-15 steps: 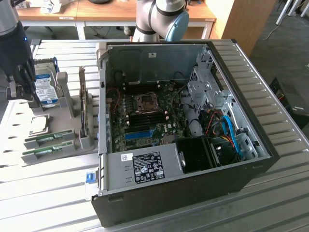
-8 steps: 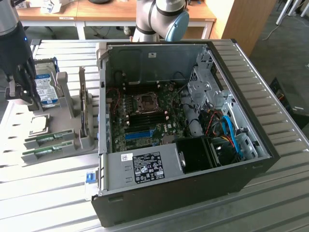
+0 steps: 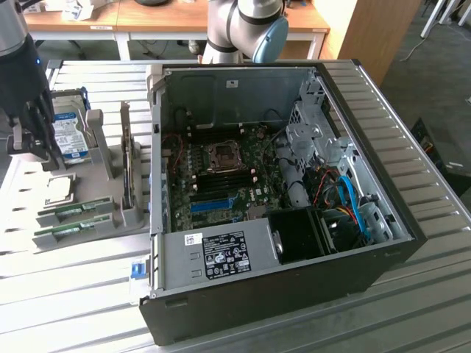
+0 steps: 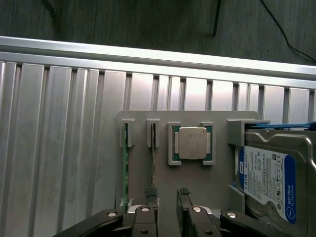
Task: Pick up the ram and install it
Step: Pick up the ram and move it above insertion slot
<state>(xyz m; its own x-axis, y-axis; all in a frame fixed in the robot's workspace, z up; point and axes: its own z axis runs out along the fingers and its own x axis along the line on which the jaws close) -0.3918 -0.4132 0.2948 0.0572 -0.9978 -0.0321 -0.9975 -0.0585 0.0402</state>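
Observation:
Two ram sticks stand on edge in slots of a grey holder tray. One ram stick is the outer one; the other ram stick lies beside the silver processor chip. My gripper hovers above the tray, open, with nothing between its fingers. One fingertip is close over the inner stick. In the exterior view the gripper hangs at the far left, above the tray and in front of the hard drive.
A hard drive with a blue-white label stands in the tray next to the processor chip. The open computer case fills the middle of the ribbed metal table, its motherboard exposed.

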